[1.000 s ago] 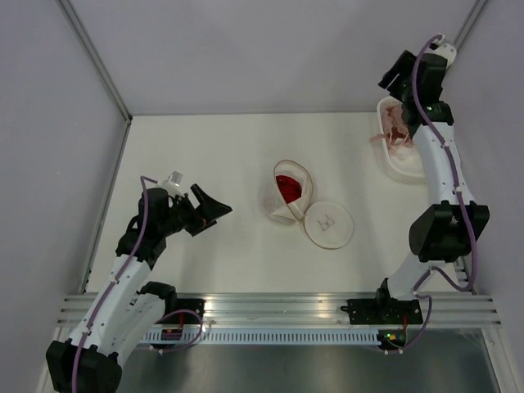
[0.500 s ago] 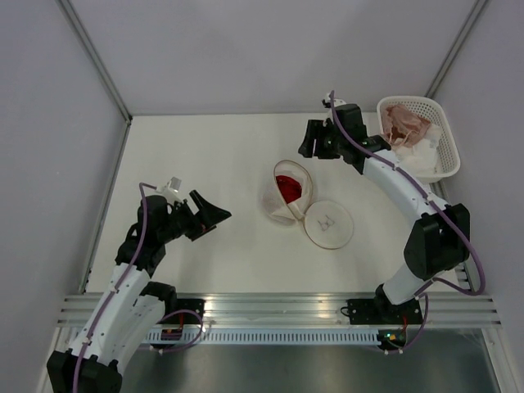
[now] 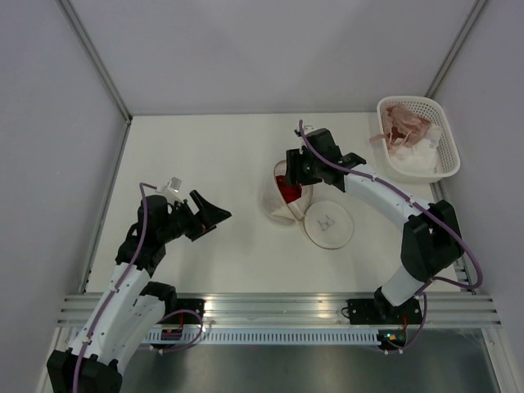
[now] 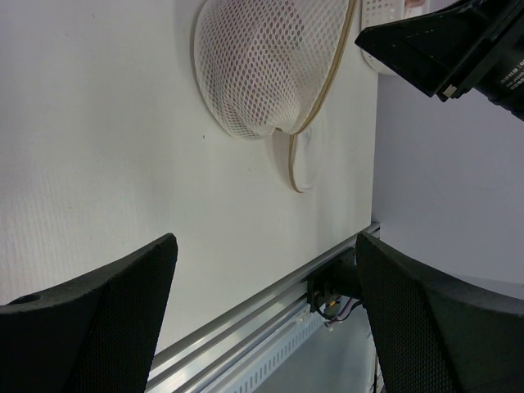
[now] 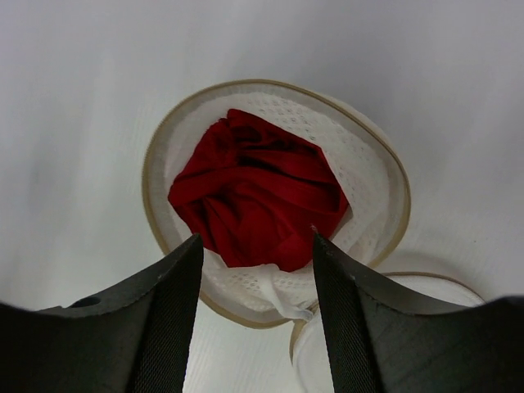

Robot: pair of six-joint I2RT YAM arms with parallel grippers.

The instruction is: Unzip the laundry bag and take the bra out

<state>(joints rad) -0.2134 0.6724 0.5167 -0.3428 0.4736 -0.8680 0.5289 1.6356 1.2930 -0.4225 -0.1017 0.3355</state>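
Note:
The laundry bag (image 3: 281,206) is a white mesh pod lying open at mid-table, its round flap (image 3: 329,224) with a small bra drawing spread flat to its right. A red bra (image 3: 288,190) fills the pod; the right wrist view shows the bra (image 5: 258,196) inside the pod's brownish rim (image 5: 155,155). My right gripper (image 3: 293,170) is open and hovers just above the pod's mouth, empty. My left gripper (image 3: 211,211) is open and empty, well left of the pod; its wrist view shows the pod's mesh side (image 4: 266,65).
A white lattice basket (image 3: 444,143) with pinkish and white garments stands at the back right corner. Grey walls enclose the table at the left, back and right. An aluminium rail (image 3: 270,307) runs along the near edge.
My right arm has swung from over the basket at the back right across to the left and down over the open pod. The left arm has barely moved.

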